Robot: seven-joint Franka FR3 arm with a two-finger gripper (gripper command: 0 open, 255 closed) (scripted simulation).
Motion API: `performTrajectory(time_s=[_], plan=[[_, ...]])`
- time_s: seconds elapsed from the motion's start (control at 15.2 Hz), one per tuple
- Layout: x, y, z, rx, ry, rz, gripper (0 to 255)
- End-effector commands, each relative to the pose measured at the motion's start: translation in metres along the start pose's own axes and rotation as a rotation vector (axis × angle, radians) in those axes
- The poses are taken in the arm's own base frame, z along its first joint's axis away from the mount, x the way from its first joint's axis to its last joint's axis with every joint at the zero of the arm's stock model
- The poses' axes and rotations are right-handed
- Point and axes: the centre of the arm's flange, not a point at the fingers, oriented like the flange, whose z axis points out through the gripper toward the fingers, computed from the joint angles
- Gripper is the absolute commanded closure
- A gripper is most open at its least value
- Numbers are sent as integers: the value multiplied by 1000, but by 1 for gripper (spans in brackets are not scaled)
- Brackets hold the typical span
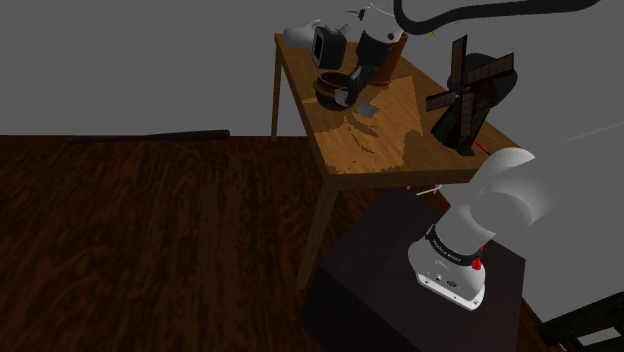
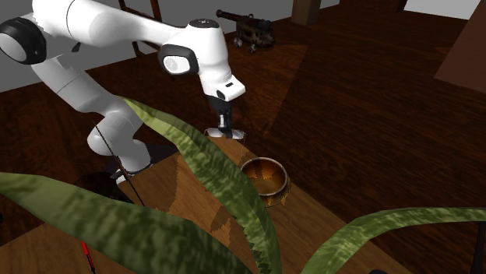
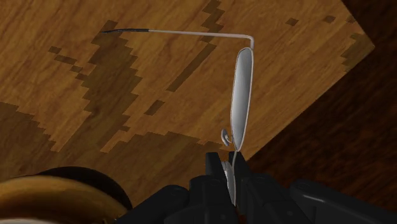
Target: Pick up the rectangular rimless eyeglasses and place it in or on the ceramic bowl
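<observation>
A black two-finger gripper (image 3: 228,173) points down over a wooden table (image 3: 114,83). Its jaws are pinched almost together on a pair of rimless eyeglasses (image 3: 242,95). The fingers clasp the frame near the bridge. One pale lens stands edge-on straight ahead of the jaws, and a thin temple arm runs sideways from the lens's far end, above the tabletop. A brown bowl (image 3: 51,197) with a dark rim sits on the table just to one side of the jaws, apart from the glasses. On the jaws' other side are the table's edge and a dark wood floor (image 3: 331,140). Seen from across the table, long green leaves (image 2: 210,171) cross in front of the white arm (image 2: 117,31).
</observation>
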Motion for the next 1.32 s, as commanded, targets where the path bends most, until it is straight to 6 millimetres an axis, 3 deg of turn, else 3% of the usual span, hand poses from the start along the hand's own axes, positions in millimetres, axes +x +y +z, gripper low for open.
performTrajectory(time_s=[0.0, 0.86, 1.25], plan=[[1, -1, -11, 0, 0, 0, 255], [10, -1, -75, 0, 0, 0, 255], [68, 53, -70, 0, 0, 0, 255]])
